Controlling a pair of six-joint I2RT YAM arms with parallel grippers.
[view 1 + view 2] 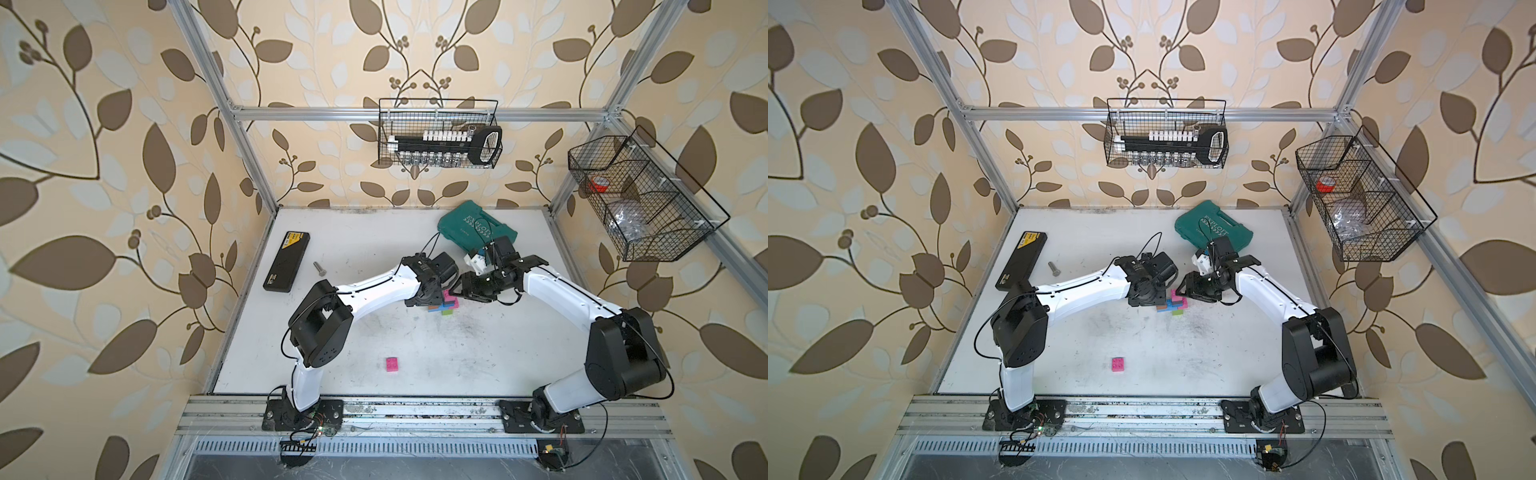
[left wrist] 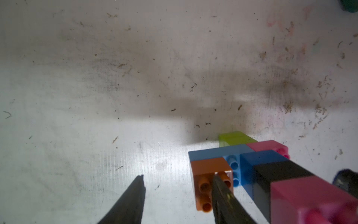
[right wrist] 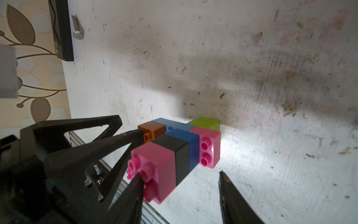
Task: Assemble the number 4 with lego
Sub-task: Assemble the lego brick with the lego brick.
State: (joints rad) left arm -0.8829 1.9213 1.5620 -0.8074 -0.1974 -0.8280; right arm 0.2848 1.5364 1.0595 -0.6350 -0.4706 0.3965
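The joined lego figure (image 1: 447, 306) rests mid-table between both grippers, also seen in the other top view (image 1: 1176, 304). It shows pink, black (image 3: 172, 149), blue, orange (image 2: 210, 167) and lime green (image 3: 205, 122) bricks. My left gripper (image 2: 178, 176) is open, and one of its fingers lies across the orange brick's studs with nothing between the jaws. My right gripper (image 3: 179, 173) is open at the figure's pink end brick (image 3: 155, 164). One finger is against its studs and the other stands clear. A loose pink brick (image 1: 392, 364) lies near the front.
A teal tool case (image 1: 473, 230) sits at the back right, just behind the right wrist. A flat black box (image 1: 286, 261) and a metal bolt (image 1: 319, 267) lie at the back left. Wire baskets (image 1: 438, 133) (image 1: 640, 199) hang on the back and right walls.
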